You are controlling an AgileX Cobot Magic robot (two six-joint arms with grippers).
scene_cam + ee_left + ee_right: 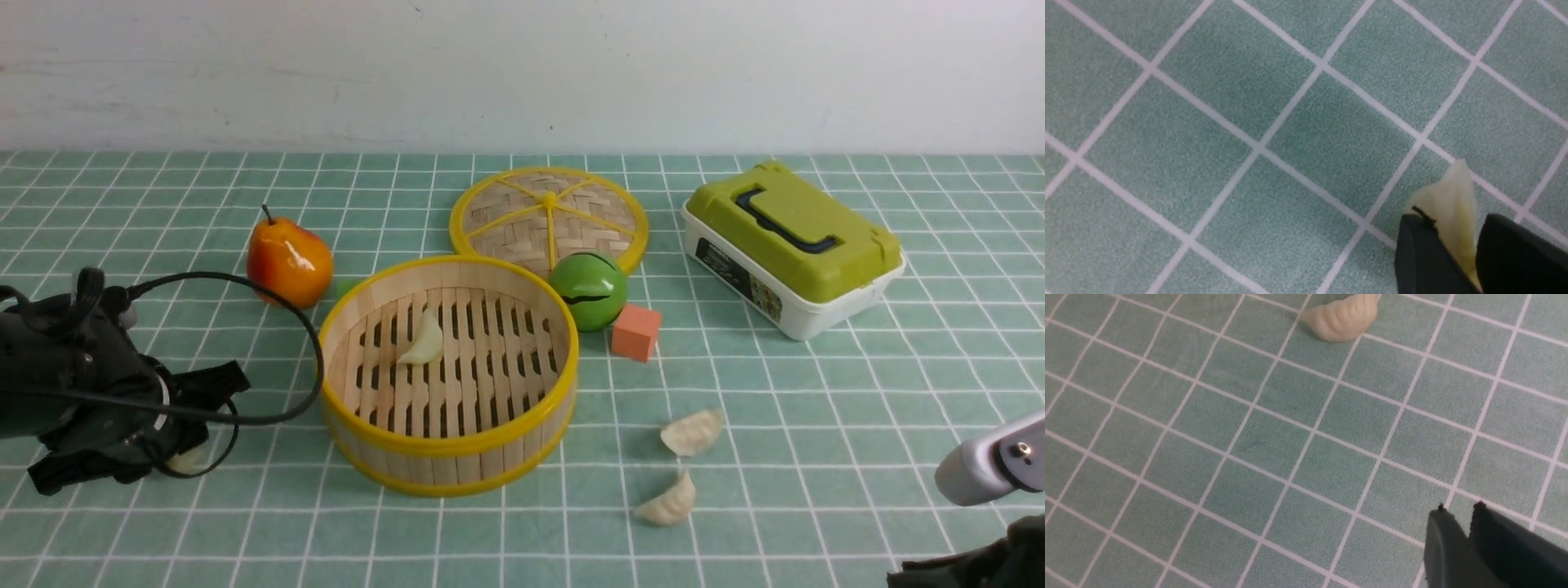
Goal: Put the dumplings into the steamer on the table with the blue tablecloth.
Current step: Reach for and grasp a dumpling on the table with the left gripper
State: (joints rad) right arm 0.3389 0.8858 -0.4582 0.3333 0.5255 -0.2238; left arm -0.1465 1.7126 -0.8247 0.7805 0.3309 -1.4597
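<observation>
The steamer (447, 445) stands mid-table on the blue tablecloth (816, 408), with one pale dumpling (423, 339) lying on its slats. Two more dumplings (692, 431) (668, 502) lie on the cloth to its right. My left gripper (1455, 220) is down at the cloth left of the steamer, shut on another dumpling (1451, 192), whose tip sticks out past the black fingers. My right gripper (1459, 508) hovers over bare cloth at the front right, slightly open and holding nothing. In the right wrist view, a dumpling (1341, 316) lies well ahead of it.
An orange-red pear (289, 260) sits behind my left arm. The woven lid (549, 216), a green ball (588, 290) and an orange cube (636, 331) crowd the steamer's far right side. A green-lidded box (792, 245) stands at the back right. The left arm's cable (310, 351) loops close to the steamer.
</observation>
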